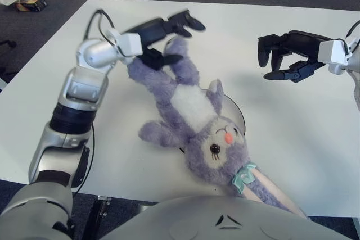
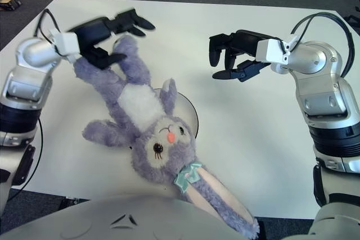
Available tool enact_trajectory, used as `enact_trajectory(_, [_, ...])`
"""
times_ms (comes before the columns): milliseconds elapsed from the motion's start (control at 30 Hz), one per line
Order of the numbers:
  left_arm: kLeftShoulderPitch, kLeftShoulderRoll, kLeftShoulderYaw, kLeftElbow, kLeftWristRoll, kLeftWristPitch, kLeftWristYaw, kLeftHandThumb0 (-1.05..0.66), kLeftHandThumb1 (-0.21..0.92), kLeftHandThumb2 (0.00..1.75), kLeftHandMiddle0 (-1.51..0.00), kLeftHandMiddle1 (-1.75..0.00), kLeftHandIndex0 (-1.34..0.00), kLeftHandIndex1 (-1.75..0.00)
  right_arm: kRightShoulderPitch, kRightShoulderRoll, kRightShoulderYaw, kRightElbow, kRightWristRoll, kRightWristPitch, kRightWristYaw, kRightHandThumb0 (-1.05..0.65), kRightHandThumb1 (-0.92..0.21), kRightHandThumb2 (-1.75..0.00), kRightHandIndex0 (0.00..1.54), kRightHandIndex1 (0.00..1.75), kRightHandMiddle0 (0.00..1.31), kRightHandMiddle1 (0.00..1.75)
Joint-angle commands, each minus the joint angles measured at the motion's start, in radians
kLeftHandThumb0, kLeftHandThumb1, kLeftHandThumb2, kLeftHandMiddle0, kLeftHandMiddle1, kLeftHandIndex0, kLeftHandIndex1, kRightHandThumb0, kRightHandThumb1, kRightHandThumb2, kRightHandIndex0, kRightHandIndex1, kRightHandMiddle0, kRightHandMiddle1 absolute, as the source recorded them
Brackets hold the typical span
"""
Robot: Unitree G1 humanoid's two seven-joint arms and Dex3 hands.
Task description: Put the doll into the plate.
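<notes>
One doll point(image 1: 194, 113), one plate point(image 1: 239, 115), one table point(image 1: 292, 133), and two robot hands: left robot hand point(image 1: 163, 40), right robot hand point(image 1: 281, 57).

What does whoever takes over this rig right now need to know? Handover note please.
Left hand: at the purple plush bunny doll's leg, towards the back of the table, a little left of centre; grip unclear.
Right hand: mostly closed, in the air on the right, holding nothing.
Doll: sprawled belly-up, head and torso over the round white plate, long ear hanging off the near edge of the white table.
Done: doll partly over plate.
Left: get legs and ear onto it.
</notes>
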Motion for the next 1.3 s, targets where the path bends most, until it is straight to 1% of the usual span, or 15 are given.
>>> enact_trajectory(0, [-0.106, 0.026, 0.049, 0.153, 0.008, -0.061, 0.031, -0.88, 0.92, 0.85, -0.2, -0.72, 0.0, -0.9, -0.026, -0.001, 0.012, 0.064, -0.019, -0.061, -0.013, -0.01, -0.64, -0.78, 0.51, 1.45, 0.35, 1.62])
enact_trajectory(100, [-0.174, 0.041, 0.061, 0.242, 0.042, -0.099, 0.066, -0.84, 0.92, 0.85, -0.18, -0.73, 0.0, -0.93, -0.027, -0.005, 0.021, 0.088, -0.046, -0.115, -0.028, -0.01, -0.63, -0.81, 0.5, 1.52, 0.33, 1.6])
enact_trajectory(200, [-0.211, 0.065, 0.069, 0.299, 0.083, -0.128, 0.104, -0.82, 0.92, 0.86, -0.17, -0.73, 0.0, -0.95, -0.029, -0.006, 0.029, 0.11, -0.069, -0.165, -0.04, -0.01, -0.63, -0.83, 0.5, 1.56, 0.32, 1.58])
enact_trajectory(300, [-0.224, 0.088, 0.071, 0.33, 0.119, -0.145, 0.133, -0.81, 0.92, 0.89, -0.15, -0.72, 0.0, -0.9, -0.031, -0.003, 0.034, 0.129, -0.078, -0.197, -0.041, -0.01, -0.62, -0.83, 0.5, 1.59, 0.31, 1.57])
enact_trajectory(433, [-0.219, 0.103, 0.064, 0.332, 0.174, -0.156, 0.183, -0.82, 0.92, 0.93, -0.14, -0.63, 0.0, -0.8, -0.042, 0.004, 0.044, 0.162, -0.076, -0.22, -0.032, -0.01, -0.58, -0.93, 0.49, 1.67, 0.32, 1.57])
enact_trajectory(500, [-0.239, 0.088, 0.057, 0.363, 0.192, -0.156, 0.218, -0.82, 0.92, 0.96, -0.15, -0.62, 0.0, -0.78, -0.051, 0.007, 0.049, 0.177, -0.066, -0.21, -0.015, -0.01, -0.55, -0.97, 0.49, 1.7, 0.33, 1.57])
enact_trajectory(533, [-0.248, 0.077, 0.054, 0.374, 0.196, -0.153, 0.23, -0.82, 0.92, 0.97, -0.19, -0.62, 0.0, -0.82, -0.054, 0.008, 0.051, 0.181, -0.063, -0.207, -0.009, -0.01, -0.54, -0.99, 0.49, 1.71, 0.34, 1.57])
enact_trajectory(600, [-0.263, 0.044, 0.056, 0.398, 0.176, -0.128, 0.241, -0.82, 0.92, 0.98, -0.23, -0.64, 0.0, -0.88, -0.06, 0.013, 0.053, 0.187, -0.057, -0.186, 0.0, -0.01, -0.54, -0.99, 0.49, 1.71, 0.34, 1.57])
enact_trajectory(667, [-0.274, 0.014, 0.069, 0.418, 0.132, -0.093, 0.231, -0.81, 0.92, 0.99, -0.27, -0.7, 0.0, -0.94, -0.055, 0.024, 0.048, 0.175, -0.048, -0.138, 0.003, -0.01, -0.54, -0.98, 0.49, 1.7, 0.34, 1.57])
enact_trajectory(800, [-0.277, -0.004, 0.089, 0.42, 0.08, -0.05, 0.215, -0.8, 0.92, 0.98, -0.31, -0.74, 0.0, -0.97, -0.031, 0.04, 0.034, 0.163, -0.04, -0.096, -0.015, -0.01, -0.54, -0.98, 0.5, 1.69, 0.35, 1.56])
enact_trajectory(933, [-0.292, -0.002, 0.099, 0.443, 0.05, -0.017, 0.205, -0.79, 0.92, 0.97, -0.32, -0.78, 0.0, -0.94, -0.01, 0.05, 0.03, 0.143, -0.049, -0.044, -0.035, -0.01, -0.53, -0.99, 0.52, 1.68, 0.36, 1.55])
enact_trajectory(1033, [-0.296, 0.014, 0.111, 0.461, 0.04, -0.022, 0.2, -0.81, 0.92, 0.97, -0.33, -0.8, 0.0, -0.93, -0.004, 0.053, 0.032, 0.126, -0.056, -0.001, -0.044, -0.01, -0.5, -1.02, 0.54, 1.69, 0.37, 1.55])
enact_trajectory(1067, [-0.295, 0.019, 0.115, 0.463, 0.037, -0.027, 0.199, -0.81, 0.92, 0.96, -0.32, -0.81, 0.0, -0.93, -0.002, 0.054, 0.033, 0.122, -0.058, 0.007, -0.046, -0.01, -0.49, -1.04, 0.51, 1.67, 0.39, 1.58])
enact_trajectory(1267, [-0.259, 0.035, 0.135, 0.456, 0.037, -0.029, 0.22, -0.77, 0.92, 0.92, -0.29, -0.83, 0.0, -0.93, 0.006, 0.065, 0.033, 0.114, -0.065, 0.019, -0.076, -0.01, -0.44, -1.14, 0.45, 1.7, 0.43, 1.68])
